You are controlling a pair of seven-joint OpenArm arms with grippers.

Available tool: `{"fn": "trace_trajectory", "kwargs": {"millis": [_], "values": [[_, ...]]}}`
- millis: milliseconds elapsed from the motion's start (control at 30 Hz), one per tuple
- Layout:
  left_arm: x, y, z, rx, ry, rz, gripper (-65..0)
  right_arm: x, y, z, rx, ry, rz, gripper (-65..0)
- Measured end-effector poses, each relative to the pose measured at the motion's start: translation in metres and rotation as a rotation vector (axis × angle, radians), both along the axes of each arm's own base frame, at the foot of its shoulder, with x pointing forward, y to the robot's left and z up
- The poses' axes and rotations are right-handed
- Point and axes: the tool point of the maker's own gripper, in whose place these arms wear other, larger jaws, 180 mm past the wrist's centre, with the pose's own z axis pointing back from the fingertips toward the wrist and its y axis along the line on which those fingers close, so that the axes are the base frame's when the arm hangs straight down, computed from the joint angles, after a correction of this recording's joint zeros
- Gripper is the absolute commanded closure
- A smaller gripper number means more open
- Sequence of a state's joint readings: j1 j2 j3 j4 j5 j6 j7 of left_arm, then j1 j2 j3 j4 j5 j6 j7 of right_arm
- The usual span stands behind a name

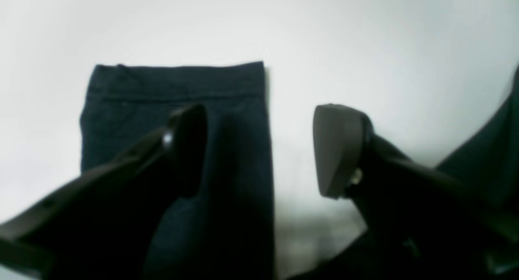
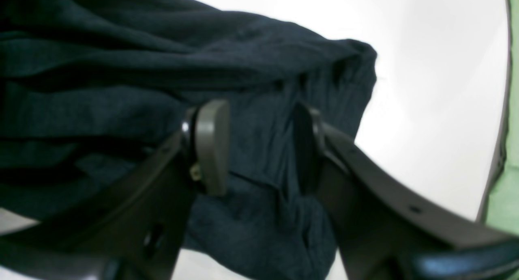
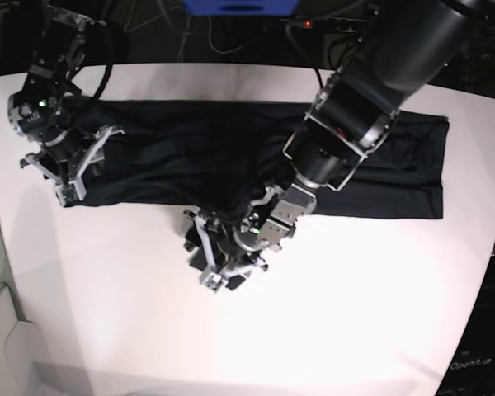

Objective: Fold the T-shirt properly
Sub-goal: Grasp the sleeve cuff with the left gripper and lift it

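Note:
The dark T-shirt lies spread in a long band across the white table. One sleeve end sticks out toward the front. My left gripper is open over that sleeve end, one finger above the cloth and the other above bare table; in the base view it sits at the middle front. At the shirt's left end my right gripper hovers. Its jaws stand apart over bunched fabric, and nothing is pinched between the pads.
The table's edge and a green strip run close on the right of the right wrist view. Cables and a blue object sit behind the table's far edge. Bare white table spreads in front of the shirt.

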State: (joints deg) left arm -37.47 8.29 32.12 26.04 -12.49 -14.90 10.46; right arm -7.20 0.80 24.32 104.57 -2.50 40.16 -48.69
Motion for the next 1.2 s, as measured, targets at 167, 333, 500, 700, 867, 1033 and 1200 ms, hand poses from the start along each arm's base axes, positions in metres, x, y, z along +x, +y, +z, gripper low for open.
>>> {"fn": "trace_trajectory", "kwargs": {"millis": [167,333,500,700,867,1033,1200], "values": [[-0.002,0.001,-0.006,0.033,-0.007,0.021,-40.3,0.0,0.0,0.0,0.0,0.0,0.0,-27.3],[0.0,0.011,-0.014,0.027,-0.007,0.046,-40.3,0.0,0.0,0.0,0.0,0.0,0.0,-27.3],[0.002,0.018,-0.02,-0.013,-0.048,0.076,-40.2,0.0,0.0,0.0,0.0,0.0,0.0,-27.3],[0.004,0.021,-0.021,-0.008,-0.05,0.084,-31.2,0.003,0.001,0.002,-0.001,-0.005,0.004,-27.3],[0.006,0.027,-0.022,-0.002,-0.05,0.101,-7.8,0.01,0.006,0.006,0.003,-0.022,0.017,-27.3],[0.008,0.029,-0.022,0.0,-0.05,0.108,0.0,0.009,0.005,0.006,0.002,-0.02,0.014,-27.3],[0.009,0.029,-0.019,-0.011,-0.042,0.118,0.0,0.01,0.008,0.005,0.004,-0.017,0.024,-27.3]]}}
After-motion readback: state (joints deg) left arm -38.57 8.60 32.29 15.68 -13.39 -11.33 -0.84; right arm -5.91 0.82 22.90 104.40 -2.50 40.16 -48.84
